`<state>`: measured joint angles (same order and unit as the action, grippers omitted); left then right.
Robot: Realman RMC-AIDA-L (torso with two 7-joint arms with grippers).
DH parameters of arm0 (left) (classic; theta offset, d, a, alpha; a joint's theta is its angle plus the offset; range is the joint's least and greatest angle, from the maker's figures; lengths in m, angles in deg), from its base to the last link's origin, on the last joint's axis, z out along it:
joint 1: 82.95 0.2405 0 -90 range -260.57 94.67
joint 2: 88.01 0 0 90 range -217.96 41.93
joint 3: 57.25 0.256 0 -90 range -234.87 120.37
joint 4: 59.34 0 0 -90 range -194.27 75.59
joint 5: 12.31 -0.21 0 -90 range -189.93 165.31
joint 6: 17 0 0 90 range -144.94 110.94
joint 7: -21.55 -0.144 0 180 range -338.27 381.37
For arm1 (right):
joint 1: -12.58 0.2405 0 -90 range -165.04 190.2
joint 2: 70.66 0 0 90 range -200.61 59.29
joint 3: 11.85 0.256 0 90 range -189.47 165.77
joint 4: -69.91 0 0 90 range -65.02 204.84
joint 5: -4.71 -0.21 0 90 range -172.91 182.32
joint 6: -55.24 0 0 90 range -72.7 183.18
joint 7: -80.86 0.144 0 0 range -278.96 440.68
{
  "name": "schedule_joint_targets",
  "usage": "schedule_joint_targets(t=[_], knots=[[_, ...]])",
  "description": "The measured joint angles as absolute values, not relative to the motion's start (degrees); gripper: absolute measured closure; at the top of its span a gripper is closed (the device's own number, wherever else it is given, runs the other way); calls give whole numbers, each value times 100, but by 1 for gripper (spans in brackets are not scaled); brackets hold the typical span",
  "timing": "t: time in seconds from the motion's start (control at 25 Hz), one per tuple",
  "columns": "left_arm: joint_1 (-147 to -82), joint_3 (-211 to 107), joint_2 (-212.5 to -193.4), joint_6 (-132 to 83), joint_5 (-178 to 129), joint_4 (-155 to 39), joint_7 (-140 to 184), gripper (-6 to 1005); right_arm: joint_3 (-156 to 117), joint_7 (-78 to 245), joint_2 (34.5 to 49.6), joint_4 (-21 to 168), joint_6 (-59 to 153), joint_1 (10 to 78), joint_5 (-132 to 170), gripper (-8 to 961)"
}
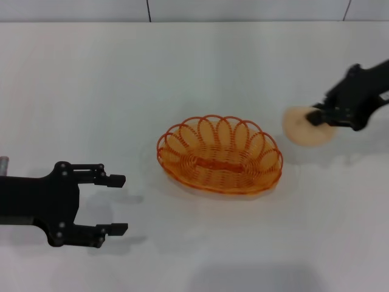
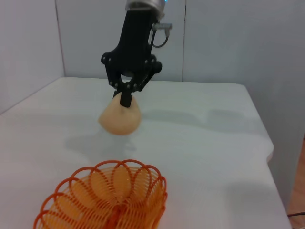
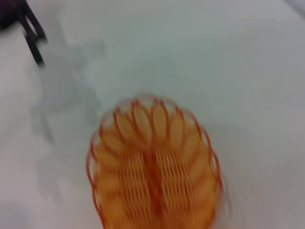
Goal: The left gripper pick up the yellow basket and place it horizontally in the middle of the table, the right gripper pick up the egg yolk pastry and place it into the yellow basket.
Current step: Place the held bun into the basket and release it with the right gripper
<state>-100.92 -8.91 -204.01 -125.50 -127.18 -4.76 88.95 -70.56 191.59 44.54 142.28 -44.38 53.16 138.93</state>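
Observation:
The yellow basket (image 1: 220, 154) lies empty on the white table (image 1: 91, 91), near the middle; it also shows in the left wrist view (image 2: 107, 200) and the right wrist view (image 3: 155, 167). My right gripper (image 1: 317, 115) is shut on the egg yolk pastry (image 1: 304, 129) and holds it above the table, to the right of the basket. The left wrist view shows this too: the gripper (image 2: 126, 98) pinches the top of the pastry (image 2: 120, 118). My left gripper (image 1: 118, 204) is open and empty at the front left, apart from the basket.
The table's far edge meets a grey wall (image 1: 182, 9). The table's right edge (image 2: 259, 124) shows in the left wrist view. The left gripper's fingers (image 3: 32, 36) show far off in the right wrist view.

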Motion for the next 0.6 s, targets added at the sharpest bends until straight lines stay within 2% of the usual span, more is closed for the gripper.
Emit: schedule_joint_targets(t=[0.6], knots=[[-10160, -888, -20447, -12410, -12722, -476, 8913, 265, -9263, 19780, 4517, 13557, -2475, 5588, 12533, 914]])
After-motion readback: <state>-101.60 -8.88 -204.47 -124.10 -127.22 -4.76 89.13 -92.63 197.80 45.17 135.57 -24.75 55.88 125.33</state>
